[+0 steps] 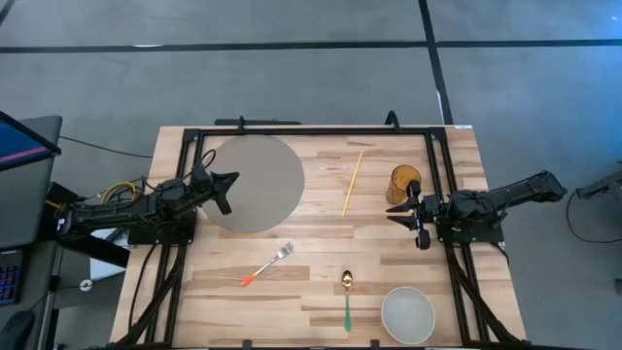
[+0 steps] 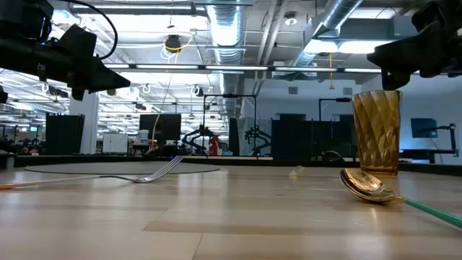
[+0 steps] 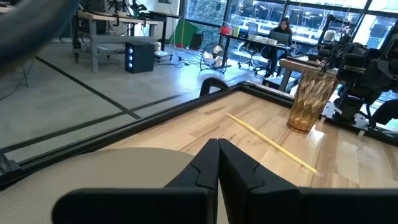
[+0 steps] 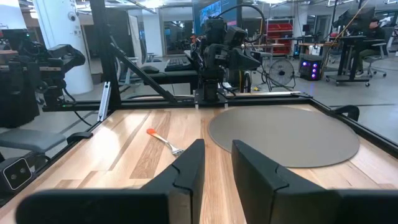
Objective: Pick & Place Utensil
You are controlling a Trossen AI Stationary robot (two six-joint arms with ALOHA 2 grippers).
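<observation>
- My left gripper [image 1: 229, 191] hangs over the left edge of the round grey mat [image 1: 255, 183], with its fingers pressed together and holding nothing.
- My right gripper [image 1: 404, 214] waits at the right side of the table, just beside the amber ribbed glass tumbler [image 1: 405, 183]; its fingers stand a little apart, empty.
- The utensils lie on the light wooden table [image 1: 321, 243]: a metal fork with an orange handle [image 1: 266, 265] in front of the mat, and a gold spoon with a green handle [image 1: 347, 297] near the white bowl [image 1: 407, 312].
- A thin wooden chopstick [image 1: 352, 182] lies between mat and tumbler.
- I judge the fork light and stiff but slippery on its metal part — it lies flat, so little height to grip.
- I would take it at the orange handle, across its width.
</observation>
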